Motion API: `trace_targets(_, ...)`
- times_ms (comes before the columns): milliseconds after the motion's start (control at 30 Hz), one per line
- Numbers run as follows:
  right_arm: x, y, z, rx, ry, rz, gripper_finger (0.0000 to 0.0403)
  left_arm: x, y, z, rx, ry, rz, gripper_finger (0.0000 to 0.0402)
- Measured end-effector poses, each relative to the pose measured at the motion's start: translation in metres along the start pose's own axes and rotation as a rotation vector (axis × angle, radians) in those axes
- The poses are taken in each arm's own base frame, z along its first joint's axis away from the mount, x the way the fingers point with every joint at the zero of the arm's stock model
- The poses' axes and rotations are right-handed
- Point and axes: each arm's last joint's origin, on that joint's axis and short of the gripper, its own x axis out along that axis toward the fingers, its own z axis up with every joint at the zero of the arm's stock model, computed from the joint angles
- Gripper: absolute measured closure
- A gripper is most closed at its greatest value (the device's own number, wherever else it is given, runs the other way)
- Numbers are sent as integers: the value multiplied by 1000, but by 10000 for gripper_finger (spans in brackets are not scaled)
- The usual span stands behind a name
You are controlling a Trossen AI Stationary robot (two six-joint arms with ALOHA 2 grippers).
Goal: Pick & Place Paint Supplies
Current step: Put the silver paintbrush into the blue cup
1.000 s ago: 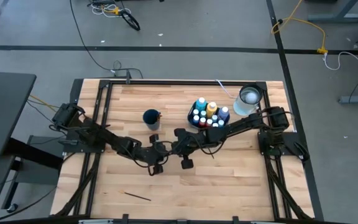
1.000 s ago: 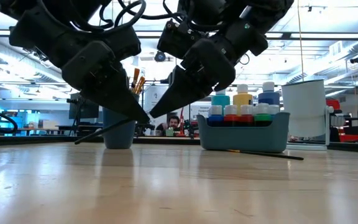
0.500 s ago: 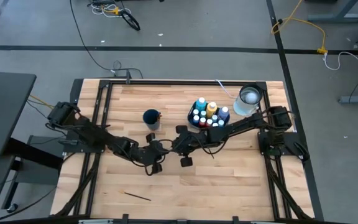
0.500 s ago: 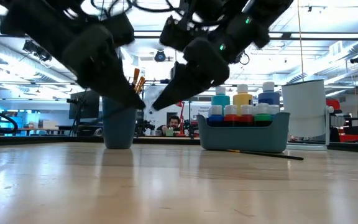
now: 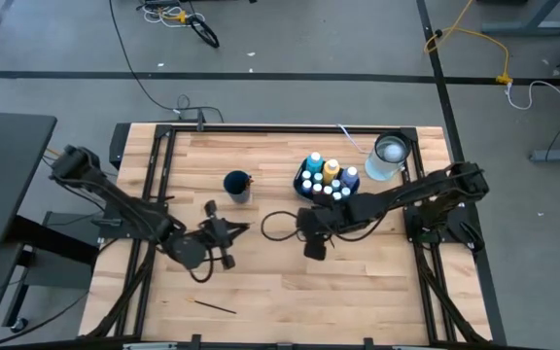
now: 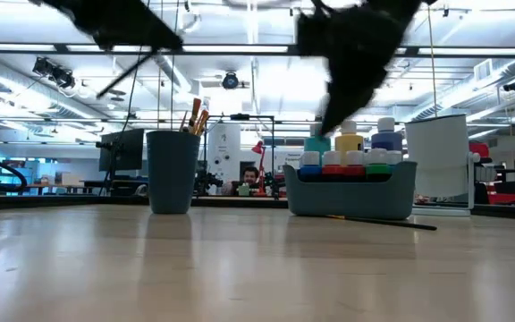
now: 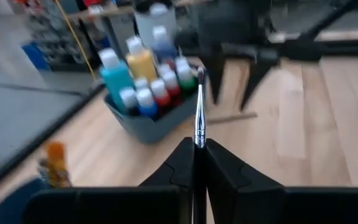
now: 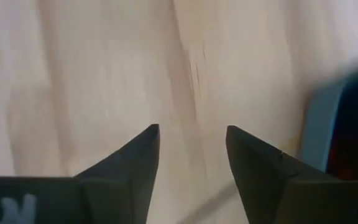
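A second ago both grippers met over the middle of the desk [image 5: 261, 292], nose to nose on one paintbrush. Now they have drawn apart. The left gripper [image 5: 229, 230] has pulled back toward the left half of the desk and risen; its fingers [image 7: 185, 163] are pressed together on the brush [image 7: 199, 115], whose bristle tip points forward past them. In the low view that brush [image 6: 130, 70] hangs tilted, high above the wood. The right gripper [image 5: 300, 216] has let go and swung toward the right half, just before the tray; its fingers [image 8: 143, 149] now stand spread with bare wood between them.

Nothing on the desk itself has shifted. Left of centre, toward the far edge, stands the dark blue cup [image 5: 237, 185], upright, with a few brush handles [image 6: 196, 114] sticking out of it. Right of it sits the grey-blue tray [image 6: 350, 190], packed with white-capped bottles [image 5: 324, 176]: blue, yellow, red and green show. A thin brush [image 6: 381, 220] lies on the wood just before the tray. Near the far right corner stands a clear tub [image 5: 388, 156]. Another loose brush [image 5: 216, 307] lies alone near the front edge, left of centre.
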Motion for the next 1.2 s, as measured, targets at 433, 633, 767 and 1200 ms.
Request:
trace_targets(433, 38, -16, -71, 93, 295, -1, 207, -7, 9, 8, 84, -74, 201, 373)
trace_targets(633, 44, -27, -71, 137, 272, -8, 207, -8, 10, 12, 100, -98, 256, 376)
trace_targets(767, 45, -29, -71, 117, 274, -8, 219, -8, 9, 15, 110, -112, 273, 372)
trace_targets(1200, 39, -30, -76, 98, 354, -5, 385, -8, 9, 18, 127, -122, 274, 372)
